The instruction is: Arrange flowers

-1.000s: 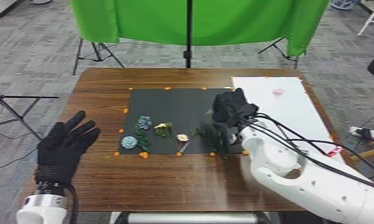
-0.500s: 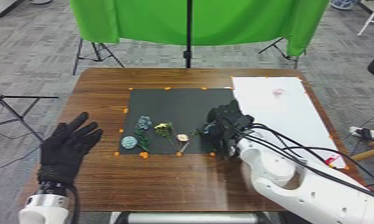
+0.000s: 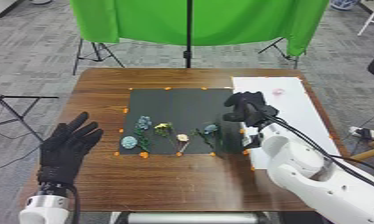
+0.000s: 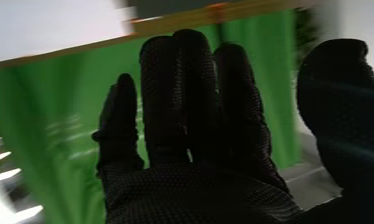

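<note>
Moving rightward from the blue flower, which is lying at its near left, the right hand is keeping straight fingers and thumb apart, and should be lowering gently toward the pink flower beyond.

From here, the right hand covers part of the edge where the black mat meets the white sheet. Just beside that hand, the blue flower is too small for me to make out its petals. Beyond the hand, there's a little pink thing I can't put a name to. The left hand hides the wood under it. In the right wrist view, the green cloth behind the right hand is blurred, and the picture's edge cuts off its thumb.
</note>
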Robot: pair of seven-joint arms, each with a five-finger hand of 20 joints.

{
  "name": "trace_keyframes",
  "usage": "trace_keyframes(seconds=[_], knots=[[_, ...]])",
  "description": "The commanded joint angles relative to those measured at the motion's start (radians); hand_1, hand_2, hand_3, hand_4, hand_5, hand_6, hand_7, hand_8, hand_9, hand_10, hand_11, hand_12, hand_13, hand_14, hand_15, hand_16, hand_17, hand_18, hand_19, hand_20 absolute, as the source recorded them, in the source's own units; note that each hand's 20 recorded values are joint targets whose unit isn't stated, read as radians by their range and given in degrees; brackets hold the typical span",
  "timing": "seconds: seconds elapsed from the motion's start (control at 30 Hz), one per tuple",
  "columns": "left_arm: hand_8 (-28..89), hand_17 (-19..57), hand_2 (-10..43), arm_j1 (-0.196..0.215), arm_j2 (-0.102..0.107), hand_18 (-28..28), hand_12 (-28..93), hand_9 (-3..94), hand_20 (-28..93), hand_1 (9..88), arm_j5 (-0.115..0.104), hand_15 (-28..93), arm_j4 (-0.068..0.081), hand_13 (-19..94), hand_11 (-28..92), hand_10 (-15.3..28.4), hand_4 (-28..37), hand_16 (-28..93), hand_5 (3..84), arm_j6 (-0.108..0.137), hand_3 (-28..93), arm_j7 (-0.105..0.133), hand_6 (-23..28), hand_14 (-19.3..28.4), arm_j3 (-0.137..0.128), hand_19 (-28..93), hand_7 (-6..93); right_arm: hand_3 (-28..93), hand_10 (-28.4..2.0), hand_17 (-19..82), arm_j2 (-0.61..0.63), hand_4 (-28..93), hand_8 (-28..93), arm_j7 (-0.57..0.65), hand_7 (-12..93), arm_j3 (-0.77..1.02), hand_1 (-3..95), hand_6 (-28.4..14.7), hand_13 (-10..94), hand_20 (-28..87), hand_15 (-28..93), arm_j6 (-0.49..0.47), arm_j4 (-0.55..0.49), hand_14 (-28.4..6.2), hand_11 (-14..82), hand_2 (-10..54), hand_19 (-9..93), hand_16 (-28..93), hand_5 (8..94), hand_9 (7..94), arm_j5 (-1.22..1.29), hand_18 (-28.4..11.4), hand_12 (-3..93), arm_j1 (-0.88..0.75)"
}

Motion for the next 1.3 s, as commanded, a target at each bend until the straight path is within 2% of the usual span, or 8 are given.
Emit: trace_keyframes(seconds=[0.03, 0.3, 0.47, 0.7, 0.87, 1.03, 1.23, 1.3], knots=[[-9, -8.6, 10.9, 0.008, 0.002, 27.0, 11, 38.0, 15, 18.7, -0.006, 52, -0.002, 26, 24, 21.7, -28.3, -9, 41.0, 0.016, 75, 0.002, 10.5, 28.4, 0.007, 56, 10.7, 83, -11.9, 12, 0.045, -28, -14, 0.152, 16, -0.221, 30.8, 1.4, 50, 47, 68, 0.083, 0.258, -11.4, 24.6, -9.5, 73, 12, 57.5, 59.0, 0.015, -20.8, 14.1, 0.355], [-9, -8.6, 10.9, 0.005, -0.005, 27.0, 11, 38.0, 15, 18.6, 0.002, 52, -0.005, 26, 24, 21.8, -28.3, -9, 40.9, 0.010, 75, -0.001, 10.5, 28.4, 0.005, 56, 10.6, 83, -14.2, 15, -0.008, -28, -14, 0.323, 17, -0.359, 31.7, 0.6, 49, 46, 70, 0.107, 0.439, -11.9, 23.0, -9.5, 75, 10, 54.0, 55.0, 0.001, -20.7, 13.6, 0.493], [-9, -8.6, 10.9, 0.010, 0.006, 27.0, 11, 38.0, 15, 18.6, -0.006, 52, -0.007, 26, 24, 21.7, -28.3, -9, 40.9, 0.016, 75, 0.013, 10.5, 28.4, 0.003, 57, 10.7, 84, -14.3, 15, -0.006, -28, -14, 0.325, 16, -0.357, 31.5, 0.3, 49, 45, 71, 0.064, 0.456, -11.9, 23.3, -9.5, 75, 9, 55.0, 55.6, 0.025, -21.0, 13.6, 0.492], [-9, -8.6, 10.7, 0.001, -0.008, 27.0, 11, 38.1, 15, 18.6, 0.003, 52, -0.003, 26, 24, 21.8, -28.3, -9, 41.0, 0.008, 76, -0.003, 10.4, 28.4, 0.003, 57, 10.8, 84, -14.0, 14, -0.058, -28, -14, 0.259, 16, -0.351, 31.3, 0.9, 49, 44, 70, -0.062, 0.495, -12.0, 22.6, -9.5, 75, 9, 52.9, 54.5, 0.049, -21.3, 13.4, 0.522], [-9, -8.6, 10.7, -0.015, 0.005, 27.0, 11, 38.1, 14, 18.8, 0.000, 52, 0.001, 26, 24, 21.8, -28.3, -9, 40.9, 0.007, 75, 0.003, 10.5, 28.4, 0.012, 57, 10.7, 84, -14.0, 13, -0.105, -28, -14, 0.258, 15, -0.352, 31.1, 1.6, 47, 44, 70, -0.141, 0.536, -12.0, 21.4, -9.5, 74, 9, 49.8, 52.9, 0.054, -21.6, 13.4, 0.546], [-9, -8.6, 10.6, -0.024, 0.004, 27.0, 11, 37.9, 14, 18.9, 0.006, 52, 0.005, 26, 24, 21.7, -28.3, -9, 40.9, -0.002, 75, -0.011, 10.5, 28.4, 0.013, 57, 10.8, 83, -14.2, 12, -0.131, -28, -14, 0.263, 15, -0.337, 31.0, 2.4, 46, 44, 69, -0.219, 0.563, -12.5, 20.5, -9.5, 74, 9, 47.2, 51.9, 0.057, -21.9, 13.4, 0.546], [-9, -8.6, 10.7, -0.044, -0.012, 27.0, 11, 38.0, 14, 19.0, 0.023, 52, 0.009, 26, 24, 21.8, -28.3, -9, 40.8, -0.016, 75, -0.039, 10.4, 28.4, 0.006, 57, 10.9, 84, -13.8, 11, -0.161, -28, -14, 0.292, 15, -0.269, 31.6, 4.2, 46, 44, 68, -0.428, 0.600, -12.6, 19.1, -9.5, 73, 9, 45.5, 51.4, 0.103, -22.6, 13.2, 0.517], [-9, -8.6, 10.7, -0.062, -0.024, 27.0, 11, 38.0, 14, 19.0, 0.038, 52, 0.017, 26, 24, 21.7, -28.3, -9, 40.8, -0.036, 75, -0.058, 10.4, 28.4, 0.004, 57, 10.9, 84, -13.2, 11, -0.156, -28, -14, 0.319, 15, -0.261, 31.9, 4.5, 45, 45, 67, -0.439, 0.606, -12.7, 17.3, -9.5, 72, 8, 45.2, 50.4, 0.135, -22.8, 12.8, 0.511]])
